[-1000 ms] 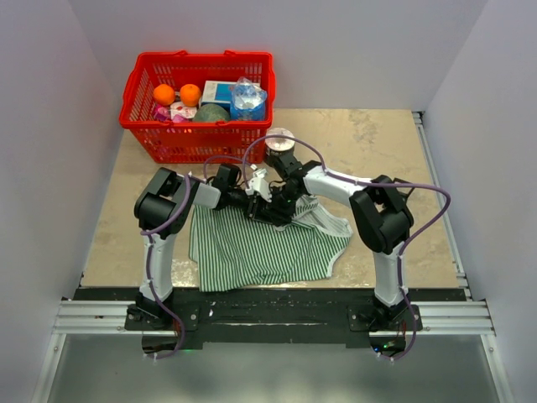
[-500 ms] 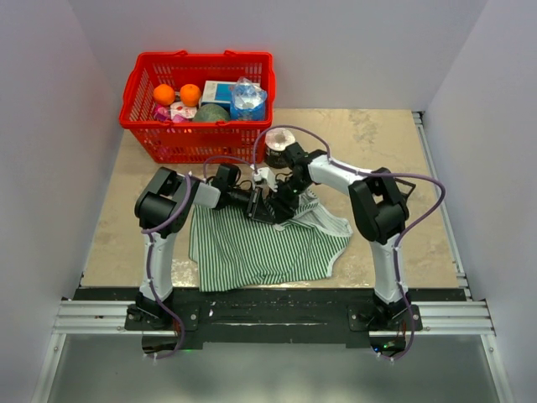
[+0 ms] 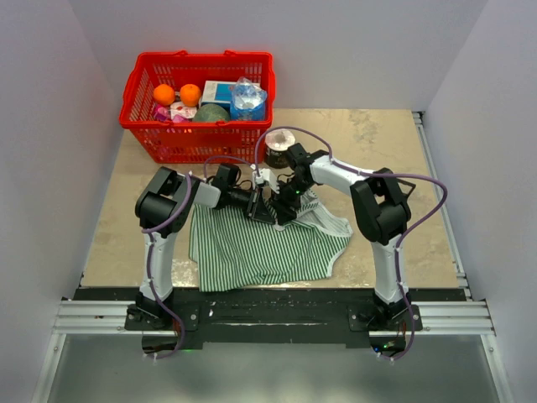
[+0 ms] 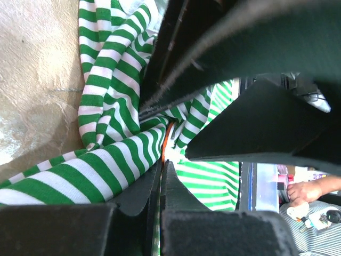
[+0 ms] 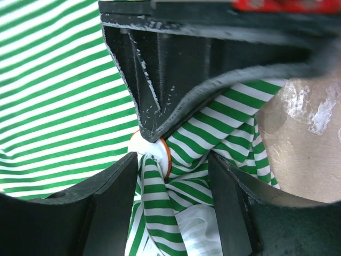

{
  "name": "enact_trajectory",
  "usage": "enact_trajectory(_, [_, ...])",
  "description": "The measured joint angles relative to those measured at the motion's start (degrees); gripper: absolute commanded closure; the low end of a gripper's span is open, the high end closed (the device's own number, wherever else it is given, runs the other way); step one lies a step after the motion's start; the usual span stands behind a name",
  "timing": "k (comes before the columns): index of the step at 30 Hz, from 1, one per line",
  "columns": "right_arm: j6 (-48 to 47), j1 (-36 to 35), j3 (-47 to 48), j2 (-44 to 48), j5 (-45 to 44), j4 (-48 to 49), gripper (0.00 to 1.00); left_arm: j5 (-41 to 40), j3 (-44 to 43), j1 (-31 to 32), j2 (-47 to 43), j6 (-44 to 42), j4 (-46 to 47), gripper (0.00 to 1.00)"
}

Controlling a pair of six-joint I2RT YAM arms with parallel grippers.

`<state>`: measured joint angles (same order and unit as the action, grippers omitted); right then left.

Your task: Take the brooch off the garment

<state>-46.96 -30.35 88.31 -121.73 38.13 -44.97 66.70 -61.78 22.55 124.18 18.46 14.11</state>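
The green-and-white striped garment [image 3: 252,252] lies at the table's near middle, its upper edge bunched up between both grippers. The brooch [image 5: 143,148] is a small white disc with an orange rim, pinned in a gathered fold. My left gripper [image 3: 270,208] is shut on the brooch's edge; the orange rim [image 4: 166,140] runs straight into its closed fingertips [image 4: 161,162]. My right gripper [image 3: 284,201] is open in the right wrist view [image 5: 173,197]. Its fingers stand on either side of the twisted fold of garment [image 5: 58,96] just below the brooch. The left gripper's tip [image 5: 152,130] sits directly above that fold.
A red basket [image 3: 138,92] with oranges, a bottle and packets stands at the back left. A small dark round object with a pale top [image 3: 278,143] sits just behind the grippers. Grey walls close in both sides. The right gripper's black fingers [image 4: 256,128] fill the left wrist view.
My right arm's wrist has shifted slightly right and back, and its gripper has opened a little wider. The left arm and the garment have stayed put.
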Motion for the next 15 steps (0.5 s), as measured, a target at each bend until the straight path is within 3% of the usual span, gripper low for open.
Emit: enact_trajectory(15, [0.3,-2.6,-1.0,1.3,-7.3,2.0,0.48,0.4,-0.6,0.0,0.4,0.0,-0.4,1.00])
